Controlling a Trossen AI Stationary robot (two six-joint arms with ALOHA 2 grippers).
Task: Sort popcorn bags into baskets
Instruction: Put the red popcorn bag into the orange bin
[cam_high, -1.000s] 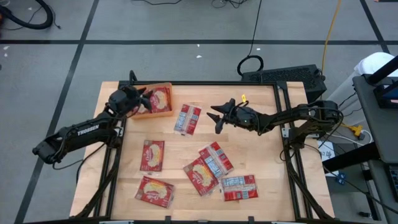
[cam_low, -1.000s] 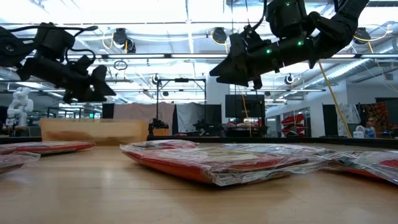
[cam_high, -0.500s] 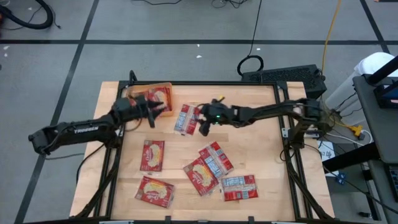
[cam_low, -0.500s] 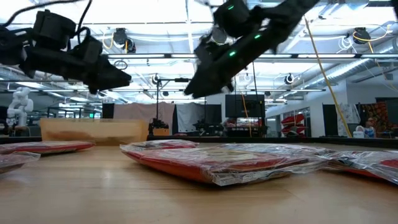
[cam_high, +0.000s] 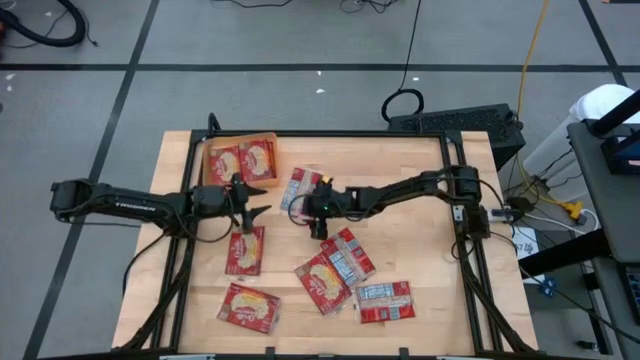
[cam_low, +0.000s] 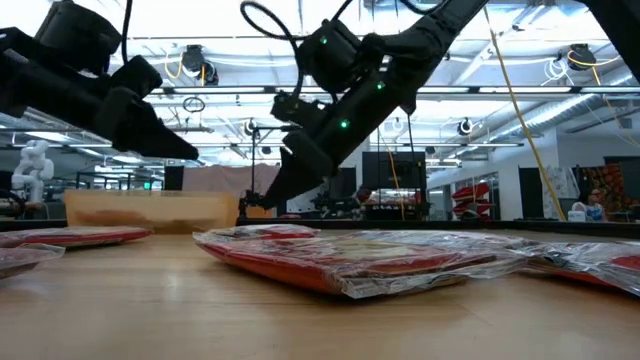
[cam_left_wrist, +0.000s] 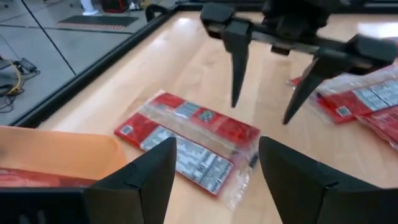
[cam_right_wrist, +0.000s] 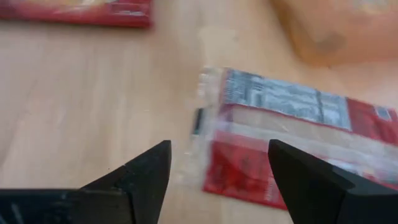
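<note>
Near the shallow orange bin (cam_high: 240, 160), the right gripper (cam_high: 320, 222) hangs spread wide over a flat red label-down popcorn packet (cam_high: 303, 189), ready to grab; the left gripper (cam_high: 250, 199) is spread too.

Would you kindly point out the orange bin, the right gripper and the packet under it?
orange bin (cam_high: 209, 160), high view, left wall.
right gripper (cam_high: 319, 226), high view, between its fingertips.
packet (cam_high: 301, 190), high view, back face.

A robotics lab: high ceiling with strip lights (cam_low: 300, 15), monitors (cam_low: 392, 170), a white humanoid robot (cam_low: 30, 165) behind.
</note>
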